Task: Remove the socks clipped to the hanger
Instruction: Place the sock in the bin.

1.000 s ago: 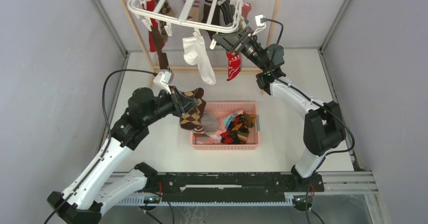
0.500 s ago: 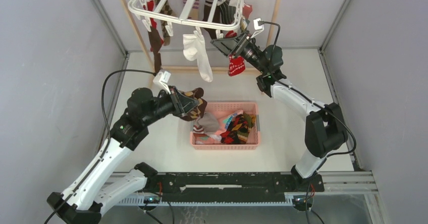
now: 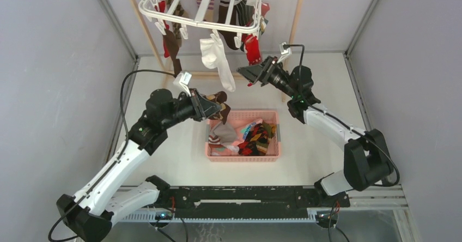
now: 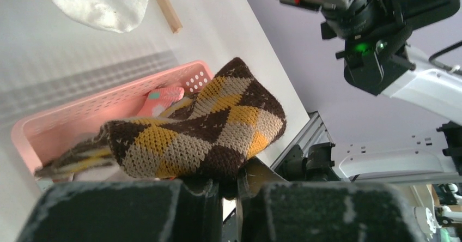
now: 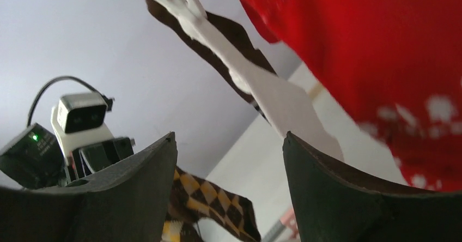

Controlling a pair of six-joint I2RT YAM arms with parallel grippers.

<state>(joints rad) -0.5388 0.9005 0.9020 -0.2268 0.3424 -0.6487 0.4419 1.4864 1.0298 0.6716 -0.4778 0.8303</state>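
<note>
Opening wide and empty, the right gripper point(image 3: 246, 74) has dropped level with the lower part of the red sock point(image 3: 252, 47), still clipped; the left gripper point(image 3: 211, 107) pinches the argyle sock point(image 4: 207, 133).

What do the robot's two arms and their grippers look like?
The left arm and right arm are white shells joined by black cylindrical joints. The left gripper and right gripper are black, with two broad fingers, each topped by a small white camera. Thin black cables loop along both arms, and a green light glows near the right arm's wrist.
</note>
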